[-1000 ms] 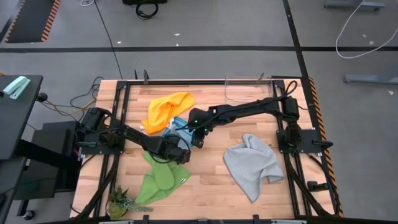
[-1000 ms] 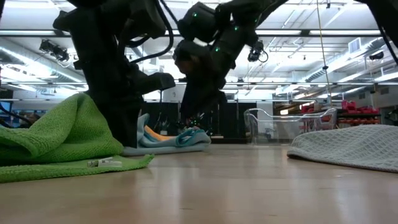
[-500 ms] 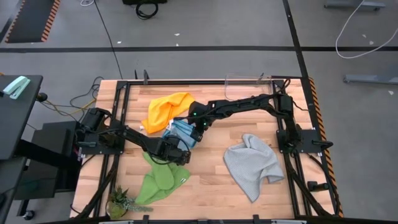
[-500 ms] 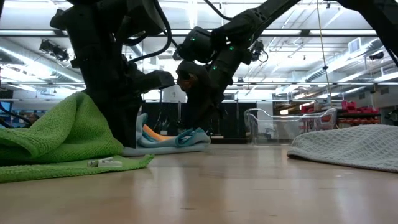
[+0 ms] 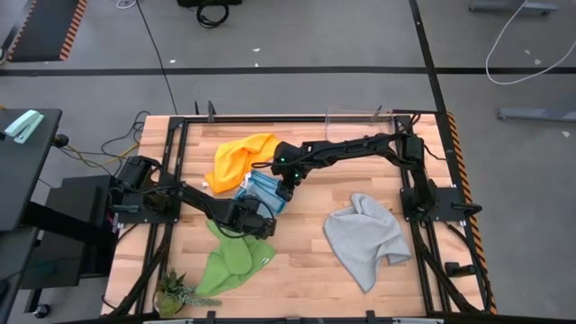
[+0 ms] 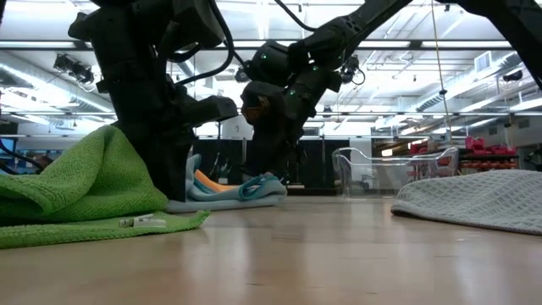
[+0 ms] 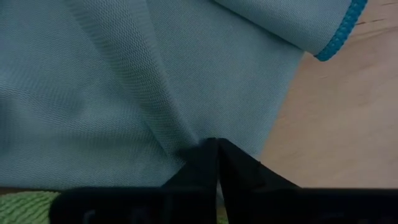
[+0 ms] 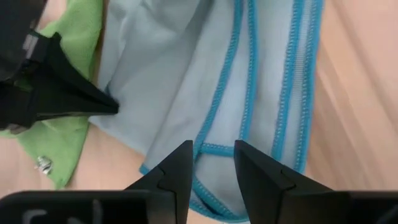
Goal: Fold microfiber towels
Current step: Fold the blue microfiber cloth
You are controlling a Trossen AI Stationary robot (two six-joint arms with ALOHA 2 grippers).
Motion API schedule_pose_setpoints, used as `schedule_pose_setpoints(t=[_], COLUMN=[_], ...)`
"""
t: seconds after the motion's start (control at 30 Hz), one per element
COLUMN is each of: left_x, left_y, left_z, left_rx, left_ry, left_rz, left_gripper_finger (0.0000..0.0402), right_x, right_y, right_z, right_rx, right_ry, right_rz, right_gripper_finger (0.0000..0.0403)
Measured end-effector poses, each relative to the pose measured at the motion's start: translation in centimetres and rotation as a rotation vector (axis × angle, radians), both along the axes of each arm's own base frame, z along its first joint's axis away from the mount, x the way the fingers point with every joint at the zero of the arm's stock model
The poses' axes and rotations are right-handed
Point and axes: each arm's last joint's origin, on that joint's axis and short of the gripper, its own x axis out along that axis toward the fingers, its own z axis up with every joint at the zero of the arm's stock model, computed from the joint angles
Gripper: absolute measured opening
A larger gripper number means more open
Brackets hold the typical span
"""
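At table centre, left gripper (image 7: 214, 146) jaws pinch soft ribbed light blue towel (image 7: 112, 74); right gripper (image 8: 212, 155) jaws spread above its stitched hem

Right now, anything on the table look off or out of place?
Nothing damaged or spilled. All four towels are still crumpled: the orange towel, green towel and grey towel lie in loose heaps, and the blue towel is bunched between the left gripper, pinching it, and the open right gripper above it.

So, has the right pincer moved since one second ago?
Yes. In the high view the right pincer has pulled back toward the clear bin, and hangs over the blue towel.
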Motion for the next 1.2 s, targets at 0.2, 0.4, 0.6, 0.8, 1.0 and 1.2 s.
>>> schedule_pose_setpoints(t=[0.2,0.4,0.6,0.8,1.0,1.2], left_x=[0.1,0.3,0.3,0.3,0.3,0.3], left_y=[0.0,-0.1,-0.1,-0.1,-0.1,-0.1], left_z=[0.0,0.0,0.1,0.1,0.1,0.1], left_rx=[-0.006,-0.006,-0.008,-0.007,-0.006,-0.004], left_ry=[-0.013,-0.025,-0.031,-0.031,-0.031,-0.031], left_rz=[-0.001,-0.015,-0.017,-0.016,-0.018,-0.018], left_gripper_finger=[0.0008,0.0026,0.0010,0.0012,0.0022,0.0006], right_x=[0.3,0.6,0.9,1.2,1.4,1.4], right_y=[0.0,0.3,1.7,3.2,3.7,3.0], right_z=[-1.3,-2.5,-2.4,-2.4,-2.3,-2.4], right_rx=[0.029,0.063,0.064,0.061,0.057,-0.011], right_ry=[0.020,0.045,0.036,0.026,0.010,0.020], right_rz=[-0.007,-0.003,0.033,0.067,0.049,-0.009], right_gripper_finger=[0.0148,0.0155,0.0154,0.0153,0.0148,0.0093])
